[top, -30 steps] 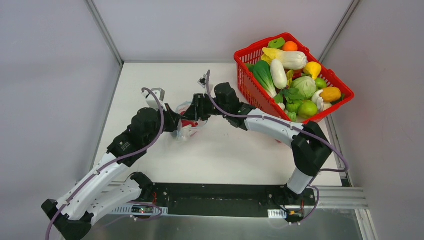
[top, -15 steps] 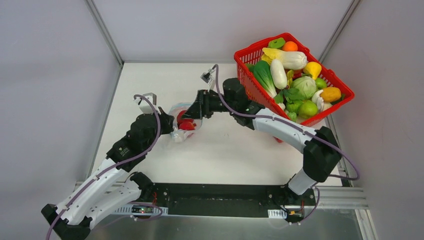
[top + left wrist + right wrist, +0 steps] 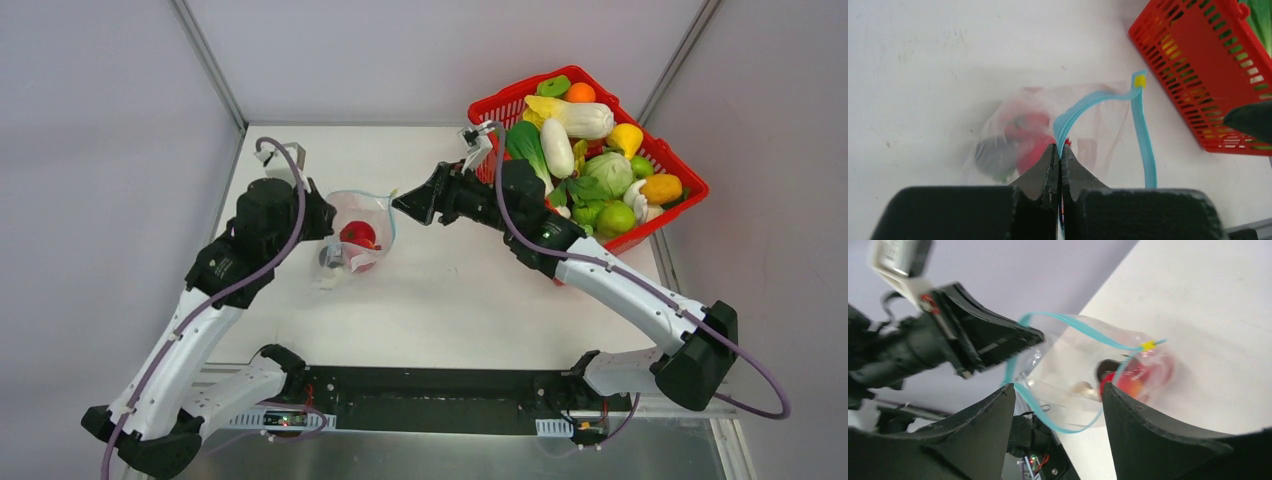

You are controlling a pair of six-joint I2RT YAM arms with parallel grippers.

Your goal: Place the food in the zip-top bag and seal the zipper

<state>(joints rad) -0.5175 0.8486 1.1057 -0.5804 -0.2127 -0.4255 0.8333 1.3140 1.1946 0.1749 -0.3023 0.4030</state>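
Note:
The clear zip-top bag (image 3: 372,212) stands with its mouth held open. A red tomato (image 3: 357,233) lies inside, with a dark ball (image 3: 990,157) beside it. My left gripper (image 3: 327,220) is shut on the teal zipper (image 3: 1143,140) at the bag's rim; in the left wrist view its jaws (image 3: 1059,148) pinch the strip. To the right of the bag, my right gripper (image 3: 398,199) hangs open and empty. In the right wrist view its gap (image 3: 1057,390) faces the looped zipper (image 3: 1083,330) and the tomato (image 3: 1138,375).
A red mesh basket (image 3: 487,160) heaped with toy vegetables stands at the back right, close behind my right wrist; its wall (image 3: 1193,60) shows in the left wrist view. White walls enclose the table on three sides.
My right gripper has drawn back out of the bag towards the basket and opened. My left gripper has moved back and left with the bag's rim, and the tomato has stayed inside.

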